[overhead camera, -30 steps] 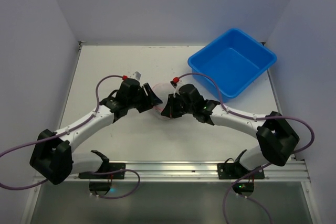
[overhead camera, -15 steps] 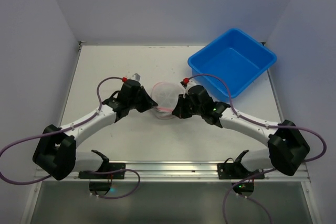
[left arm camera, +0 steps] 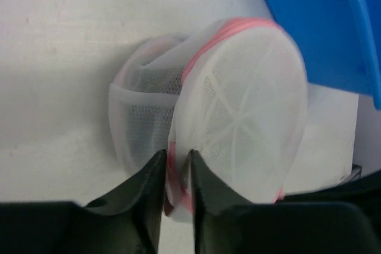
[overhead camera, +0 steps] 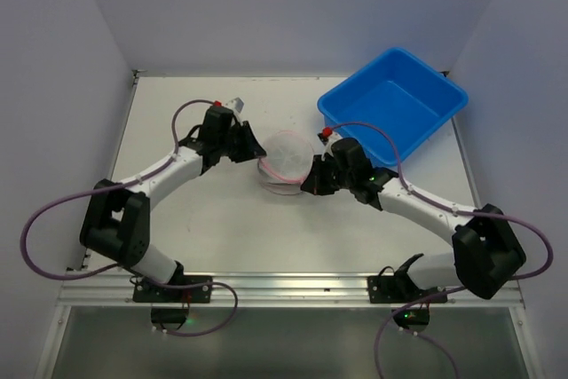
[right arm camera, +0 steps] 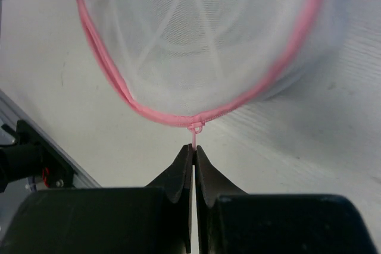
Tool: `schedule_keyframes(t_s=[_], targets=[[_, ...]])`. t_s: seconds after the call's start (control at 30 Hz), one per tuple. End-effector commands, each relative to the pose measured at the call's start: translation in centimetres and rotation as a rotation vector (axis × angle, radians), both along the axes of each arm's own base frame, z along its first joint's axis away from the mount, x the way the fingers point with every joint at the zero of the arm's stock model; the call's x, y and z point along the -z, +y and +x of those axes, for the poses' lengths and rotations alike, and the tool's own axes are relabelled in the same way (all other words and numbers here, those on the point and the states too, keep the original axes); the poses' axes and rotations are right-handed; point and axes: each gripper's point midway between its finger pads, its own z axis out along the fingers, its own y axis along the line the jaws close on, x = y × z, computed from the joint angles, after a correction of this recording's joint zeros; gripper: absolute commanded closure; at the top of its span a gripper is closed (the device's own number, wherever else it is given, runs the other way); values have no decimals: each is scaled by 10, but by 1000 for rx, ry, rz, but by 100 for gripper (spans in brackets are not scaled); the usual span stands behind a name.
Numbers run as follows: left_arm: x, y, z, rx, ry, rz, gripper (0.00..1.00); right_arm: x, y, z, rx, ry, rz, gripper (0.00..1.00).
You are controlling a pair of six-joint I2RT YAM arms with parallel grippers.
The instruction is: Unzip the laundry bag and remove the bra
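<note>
A blue plastic bin (overhead camera: 393,106) sits at the far right of the white table (overhead camera: 222,228), turned at an angle to the table's edges so that one corner points to the back wall and another reaches the right edge. It is roughly square, with rounded corners, sloping sides and a flared rim. From the left wrist its wall (left arm camera: 315,22) fills the upper right corner, with bare tabletop (left arm camera: 65,57) beside it. Pale grey walls (overhead camera: 266,6) close the table in on three sides. An aluminium rail (overhead camera: 284,283) runs along the near edge, and a dull grey panel (overhead camera: 293,343) lies below it.
</note>
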Motion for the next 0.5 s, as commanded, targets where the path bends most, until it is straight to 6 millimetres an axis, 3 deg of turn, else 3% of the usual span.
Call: schedule_keyframes(t_s=[0.0, 0.03, 0.1, 0.13, 0.17, 0.23, 0.27, 0.33, 0.37, 0.4, 0.47], targets=[[-41, -13, 49, 56, -124, -18, 70, -32, 53, -11, -142, -38, 91, 100], [-48, -18, 58, 62, -117, -29, 50, -35, 66, -10, -158, -35, 104, 100], [-53, -18, 62, 36, -96, -39, 27, -44, 85, -13, -179, -29, 154, 100], [-55, -12, 60, 11, -81, -33, 10, -51, 92, -10, -180, -35, 170, 100], [-51, -7, 56, -22, -55, -34, 5, -51, 98, -4, -170, -43, 182, 100], [-56, 7, 46, -82, -54, -17, 0, -57, 106, 3, -164, -60, 194, 100], [-43, 13, 35, -109, -19, -7, 0, -54, 109, 7, -160, -57, 191, 100], [-49, 23, 24, -151, -37, -15, 0, -59, 115, 10, -167, -67, 200, 100], [-48, 23, 18, -169, -25, -38, 0, -57, 116, 11, -168, -63, 196, 100], [-34, 25, 6, -175, 8, -41, 0, -58, 117, 11, -171, -66, 197, 100], [-39, 14, -4, -153, 1, -102, 4, -57, 121, 11, -181, -71, 192, 100]])
